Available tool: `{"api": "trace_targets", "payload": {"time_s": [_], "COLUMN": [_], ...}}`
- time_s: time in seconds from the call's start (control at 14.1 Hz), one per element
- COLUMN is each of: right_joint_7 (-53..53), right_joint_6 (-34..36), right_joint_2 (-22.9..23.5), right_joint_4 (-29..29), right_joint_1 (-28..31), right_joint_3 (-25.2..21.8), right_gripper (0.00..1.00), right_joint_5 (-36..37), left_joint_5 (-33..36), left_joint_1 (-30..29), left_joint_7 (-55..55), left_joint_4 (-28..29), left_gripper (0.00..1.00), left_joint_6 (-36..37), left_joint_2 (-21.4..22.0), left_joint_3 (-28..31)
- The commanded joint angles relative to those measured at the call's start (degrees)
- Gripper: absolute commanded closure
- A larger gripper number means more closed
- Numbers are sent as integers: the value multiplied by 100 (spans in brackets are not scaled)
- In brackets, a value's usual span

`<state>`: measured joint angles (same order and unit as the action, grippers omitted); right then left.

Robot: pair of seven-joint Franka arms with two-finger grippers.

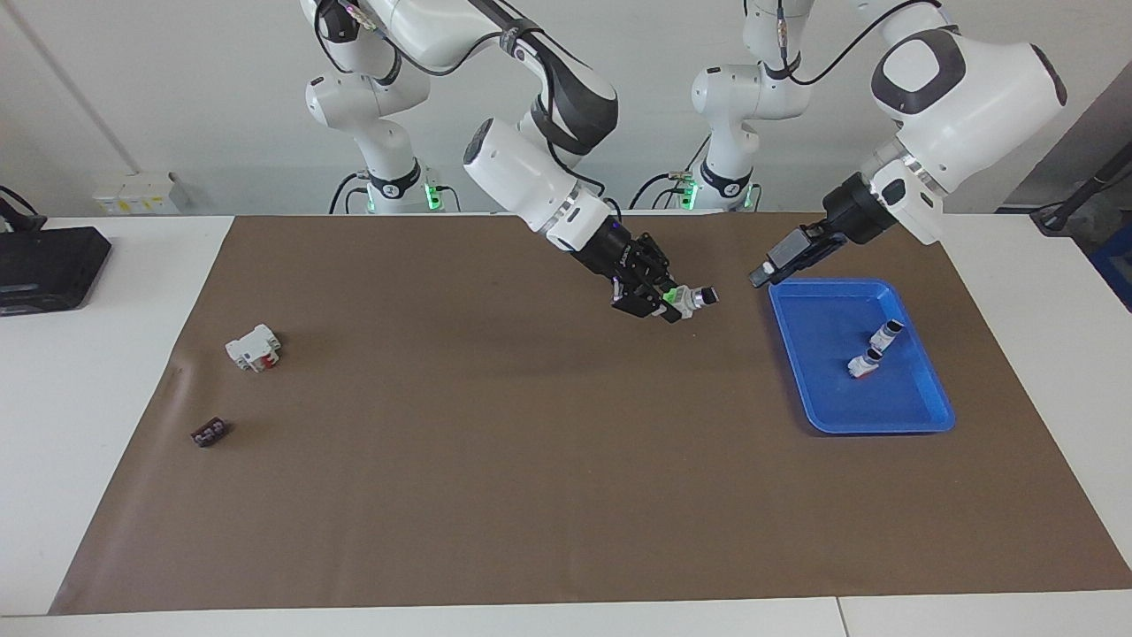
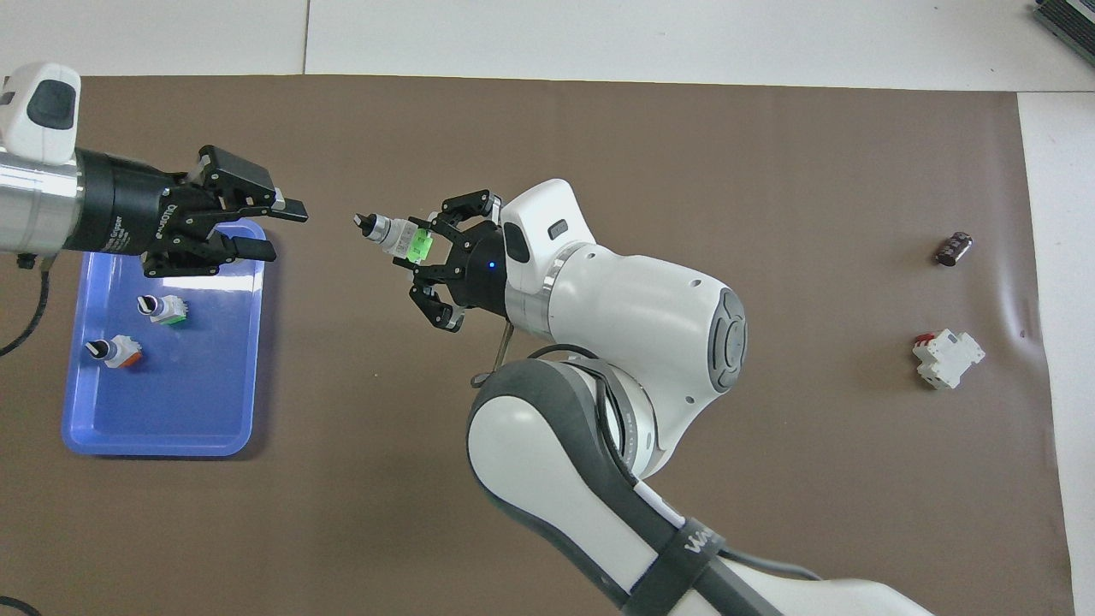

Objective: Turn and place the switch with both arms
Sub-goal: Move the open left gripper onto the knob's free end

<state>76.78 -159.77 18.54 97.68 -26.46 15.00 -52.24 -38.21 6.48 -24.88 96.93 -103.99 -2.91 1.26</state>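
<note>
Above brown mat (image 1: 442,495), right end effector (image 1: 665,305) grips switch (image 1: 692,301).

Switch (image 1: 693,299) in right claw (image 1: 665,305) over mat, left claw (image 1: 762,272) beside tray (image 1: 920,416)
</note>
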Motion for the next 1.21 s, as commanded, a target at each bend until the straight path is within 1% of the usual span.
{"api": "trace_targets", "payload": {"time_s": [0.0, 0.07, 0.14, 0.35, 0.5, 0.64, 0.85, 1.14], "right_joint_7": [-584, -594, -594, -629, -638, -638, -638, -638], "right_joint_6": [69, 69, 69, 60, 60, 52, 43, 43], "right_joint_2": [-132, -131, -131, -131, -131, -131, -131, -131], "right_joint_4": [128, 128, 128, 128, 137, 128, 128, 128], "right_joint_1": [36, 36, 36, 36, 36, 36, 27, 27], "right_joint_3": [12, 12, 21, 21, 21, 21, 21, 21], "right_gripper": [100, 100, 100, 100, 100, 100, 100, 100], "right_joint_5": [608, 618, 618, 618, 618, 618, 618, 618], "left_joint_5": [-230, -387, -528, -608, -853, -1039, -996, -951], "left_joint_1": [38, 46, 55, 73, 55, -15, -32, 20], "left_joint_7": [-306, -411, -543, -877, -1097, -1212, -1221, -1221], "left_joint_4": [-254, -262, -262, -262, -254, -262, -280, -342], "left_gripper": [46, 49, 55, 62, 65, 65, 65, 65], "left_joint_6": [-78, -69, -78, -235, -219, -157, 114, 282], "left_joint_2": [-236, -323, -350, -403, -412, -412, -491, -518], "left_joint_3": [6, 6, 15, -3, -20, -20, -12, -3]}}
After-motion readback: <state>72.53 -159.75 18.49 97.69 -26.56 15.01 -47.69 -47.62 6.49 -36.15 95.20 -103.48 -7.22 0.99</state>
